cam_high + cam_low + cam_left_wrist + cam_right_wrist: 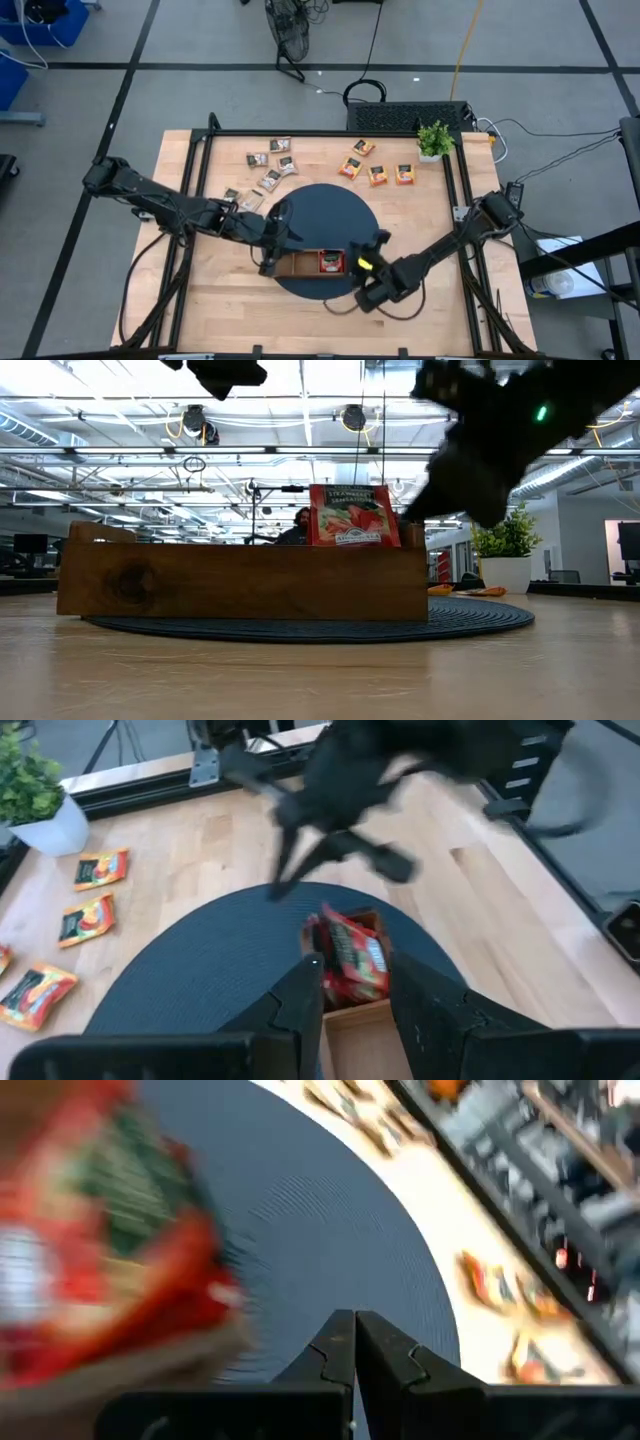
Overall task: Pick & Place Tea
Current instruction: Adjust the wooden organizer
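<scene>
Sorting continues: red sachets stand in the tray. Left gripper slightly spread, empty; right gripper pressed together. Next, fetch upper-frame sachets.

Two black jointed arms w/ black cables; right arm has green-lit LED nr wrist.

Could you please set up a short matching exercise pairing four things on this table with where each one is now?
Things:
1. red tea sachets
2. orange tea sachets
3. dark brown tea sachets
4. potted plant

Places:
A. far corner of the table on the right arm's side
B. standing in the wooden tray on the round dark mat
C. lying on bare wood beside the plant
D. scattered on bare wood on the left arm's side

Pairs: 1-B, 2-C, 3-D, 4-A
</scene>
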